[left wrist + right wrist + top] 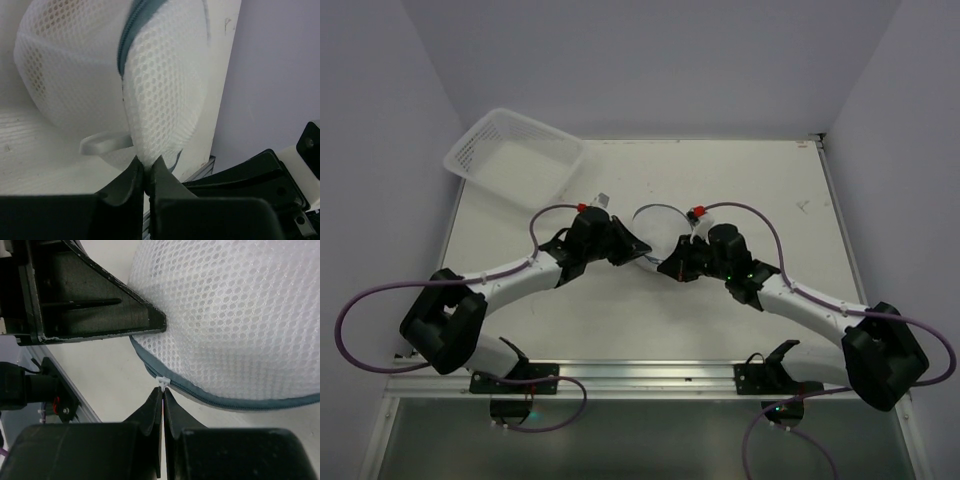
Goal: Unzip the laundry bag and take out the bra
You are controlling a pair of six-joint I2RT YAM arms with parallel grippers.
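My left gripper (146, 172) is pinching the laundry bag (165, 100) mesh; my right gripper (163, 390) is clamping the white zipper pull (162, 382).

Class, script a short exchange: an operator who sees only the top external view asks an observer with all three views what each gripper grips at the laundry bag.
Operator: What is the left gripper holding?
Observer: White mesh of the laundry bag, pinched between its closed fingertips.
Operator: And the right gripper?
Observer: It is shut on the small white zipper pull at the bag's dark rim.
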